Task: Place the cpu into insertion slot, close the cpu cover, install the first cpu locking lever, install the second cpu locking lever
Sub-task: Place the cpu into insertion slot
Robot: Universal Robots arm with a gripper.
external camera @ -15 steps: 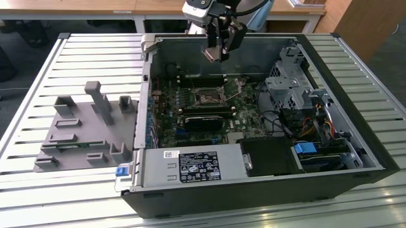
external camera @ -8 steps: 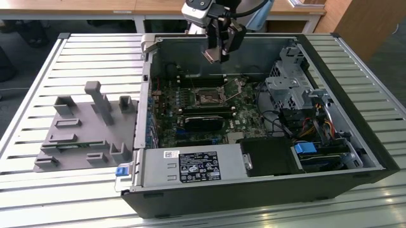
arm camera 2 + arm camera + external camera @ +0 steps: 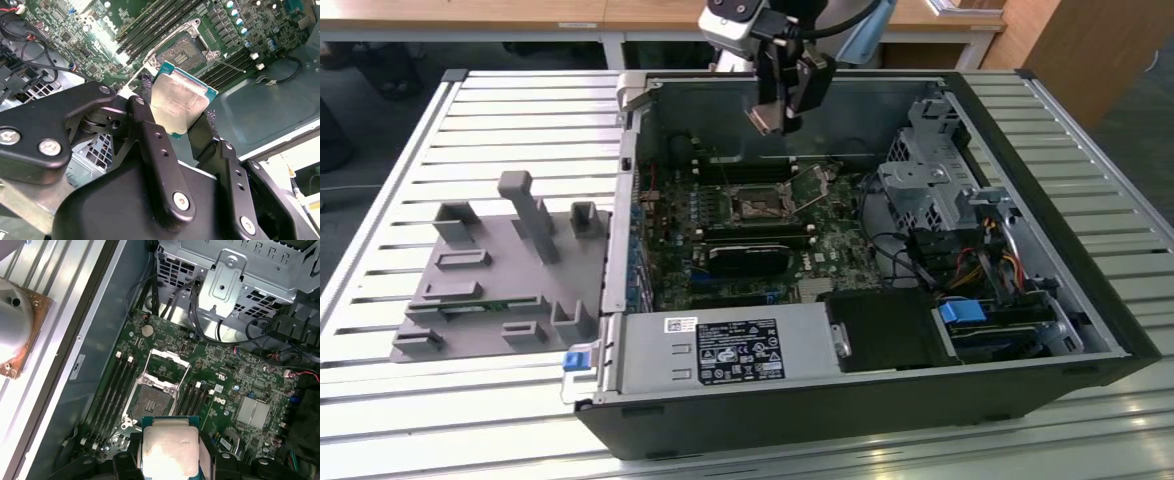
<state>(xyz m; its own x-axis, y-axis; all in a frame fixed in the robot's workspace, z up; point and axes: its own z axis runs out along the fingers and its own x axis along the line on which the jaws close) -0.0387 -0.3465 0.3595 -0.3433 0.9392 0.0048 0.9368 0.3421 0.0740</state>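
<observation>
Slatted metal counter [image 3: 480, 110] carries an opened computer case [image 3: 1067, 200], laid flat so its board faces up. The jaws are closed on the cpu [image 3: 180, 102], gripping two opposite edges and leaving its face free, well above the insertion slot [image 3: 150, 402]. Both wrist views show the grip and the bare pins, while the exterior view adds the height. The cpu cover [image 3: 169, 367] seems swung open.

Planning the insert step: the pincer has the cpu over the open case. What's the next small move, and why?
Likely ease the pincer down toward the insertion slot. It is shut on the cpu, high above the board in the exterior view, and the slot's dark pin field lies uncovered.
</observation>
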